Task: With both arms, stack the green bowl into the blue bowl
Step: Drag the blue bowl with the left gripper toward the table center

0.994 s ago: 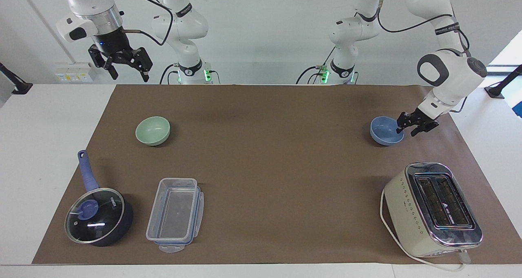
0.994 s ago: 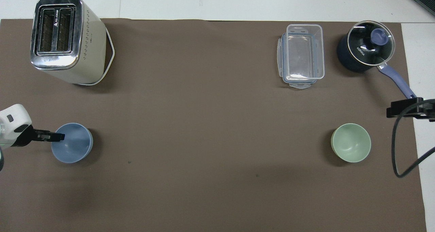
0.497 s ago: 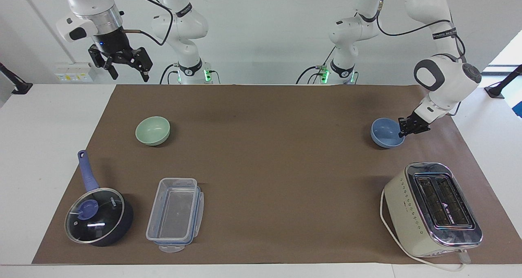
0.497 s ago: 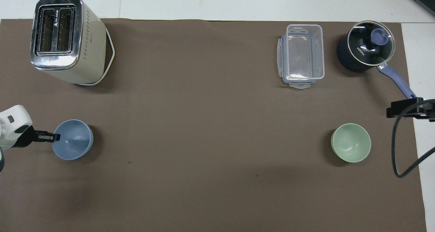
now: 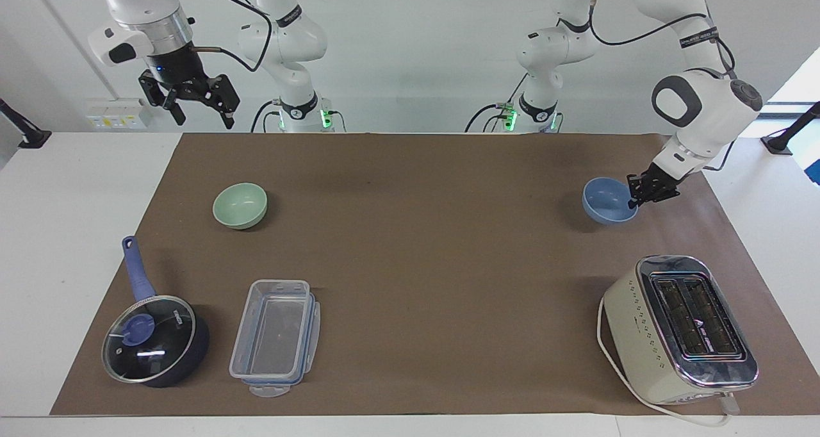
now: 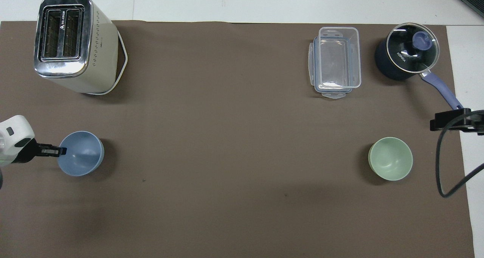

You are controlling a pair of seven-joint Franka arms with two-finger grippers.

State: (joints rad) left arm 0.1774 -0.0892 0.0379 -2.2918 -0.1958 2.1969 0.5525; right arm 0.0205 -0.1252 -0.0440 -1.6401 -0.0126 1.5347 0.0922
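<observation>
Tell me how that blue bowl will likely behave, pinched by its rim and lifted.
The blue bowl looks rigid, so it should keep its shape. The left gripper is shut on one side of the rim only, so the bowl may hang tilted. Its smooth matte wall might slip under a light pinch.

Left gripper [image 5: 635, 198] clamping blue bowl [image 5: 606, 201] rim

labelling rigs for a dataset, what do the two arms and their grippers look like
Both arms are glossy white with rounded jointed segments, black bands at the joints and loose black cables. The right arm has a silver wrist ring above its black two-finger gripper. The left gripper is black too. Green lights glow at both bases.
</observation>
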